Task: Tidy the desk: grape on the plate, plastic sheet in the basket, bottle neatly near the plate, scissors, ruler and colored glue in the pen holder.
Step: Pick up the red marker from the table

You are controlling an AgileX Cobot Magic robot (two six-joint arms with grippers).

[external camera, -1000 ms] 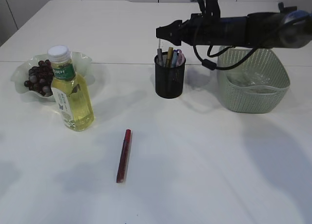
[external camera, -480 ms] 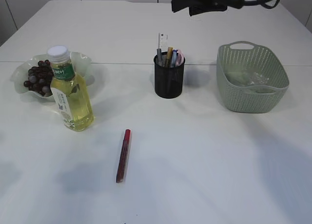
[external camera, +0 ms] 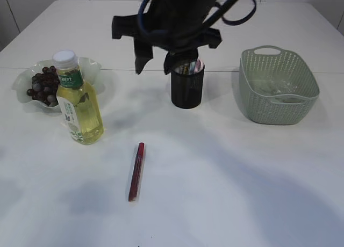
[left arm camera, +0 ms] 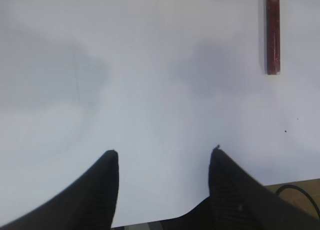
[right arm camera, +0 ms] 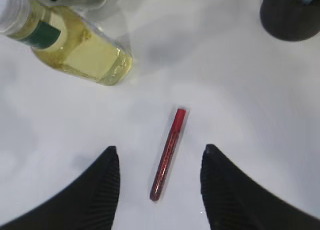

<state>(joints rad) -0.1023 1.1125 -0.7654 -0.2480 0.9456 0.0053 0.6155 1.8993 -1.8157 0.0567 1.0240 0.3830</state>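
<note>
The colored glue (external camera: 136, 171), a red stick, lies flat on the white table in front of the bottle. My right gripper (external camera: 152, 65) hangs open high above the table, left of the black pen holder (external camera: 187, 90). In the right wrist view, the glue (right arm camera: 168, 155) lies far below, between the open right gripper (right arm camera: 160, 148) fingers. The yellow bottle (external camera: 78, 102) stands upright next to the plate (external camera: 91, 64) that holds the grape (external camera: 43, 85). A plastic sheet (external camera: 277, 87) lies in the basket (external camera: 279, 104). The arm hides the ruler. Over bare table, my left gripper (left arm camera: 164, 151) is open and empty.
The right arm (external camera: 177, 21) stretches across the back middle, covering the pen holder's top. The bottle (right arm camera: 70, 45) and pen holder (right arm camera: 290, 15) show at the upper edge of the right wrist view. The left wrist view shows the glue (left arm camera: 272, 30) and the table's edge (left arm camera: 295, 186).
The right arm has swung from behind the pen holder to the left and slightly up. The things on the table have not moved.
</note>
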